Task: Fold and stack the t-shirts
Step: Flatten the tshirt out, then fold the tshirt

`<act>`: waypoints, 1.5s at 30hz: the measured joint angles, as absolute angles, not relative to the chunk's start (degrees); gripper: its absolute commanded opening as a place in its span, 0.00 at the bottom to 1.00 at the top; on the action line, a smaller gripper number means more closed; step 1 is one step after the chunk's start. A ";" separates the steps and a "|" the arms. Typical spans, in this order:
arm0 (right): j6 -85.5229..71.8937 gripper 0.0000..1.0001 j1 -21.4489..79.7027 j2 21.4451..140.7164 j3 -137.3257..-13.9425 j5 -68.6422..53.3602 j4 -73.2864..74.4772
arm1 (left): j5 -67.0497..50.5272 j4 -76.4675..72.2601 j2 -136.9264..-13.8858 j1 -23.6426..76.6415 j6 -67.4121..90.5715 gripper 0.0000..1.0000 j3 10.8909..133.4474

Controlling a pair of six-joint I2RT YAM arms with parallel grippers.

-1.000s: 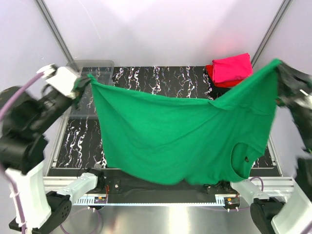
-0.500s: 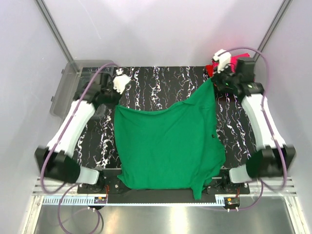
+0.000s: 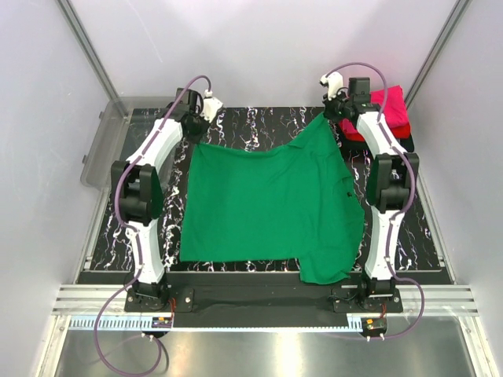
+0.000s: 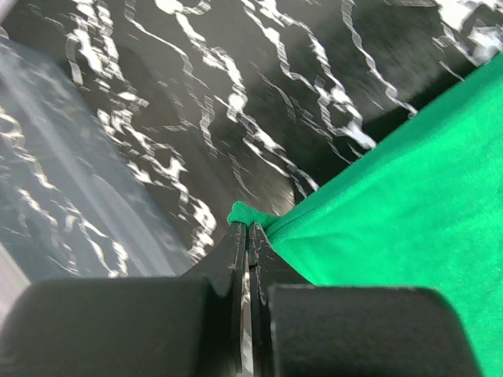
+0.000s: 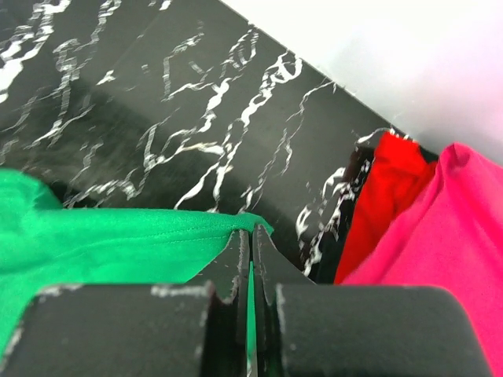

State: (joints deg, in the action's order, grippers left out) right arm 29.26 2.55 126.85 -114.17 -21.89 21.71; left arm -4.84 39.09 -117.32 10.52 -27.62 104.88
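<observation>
Both far corners of the green t-shirt [image 3: 267, 208] are pinched, one in each gripper, but the cloth no longer hangs in the air as it did a second ago. It has been swung out and lowered, and now lies spread across the black marbled table [image 3: 259, 126], mostly flat. Its far hem sags slightly between the two grips, and a bunched part at the near right spills onto the dark rail at the table's front edge. That suggests the spreading step is nearly done and folding can begin once the corners are set down. The left gripper [image 4: 247, 229] has its jaws fully closed on a small green tuck of hem, some way above the tabletop and near the clear plastic bin [image 3: 102, 149]. The right gripper [image 5: 251, 232] is likewise clamped tight on the opposite corner, just beside the stack where a magenta-pink t-shirt [image 3: 393, 102] rests on a red t-shirt [image 3: 402, 127]. Both arms are stretched almost straight from their bases toward the far edge, wrists low, roughly level with each other, holding the hem slightly slack between them.
</observation>
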 measured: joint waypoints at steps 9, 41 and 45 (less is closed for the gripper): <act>28.27 0.00 2.55 137.12 -126.45 -20.27 22.00 | -2.74 37.69 -125.69 8.21 -29.04 0.00 115.33; 28.40 0.00 2.90 104.95 -90.72 -20.67 26.79 | -7.11 37.78 -111.28 7.92 -29.02 0.00 96.47; 27.99 0.00 3.53 101.75 -86.13 -20.69 26.98 | -7.03 37.69 -109.67 7.90 -28.99 0.00 93.34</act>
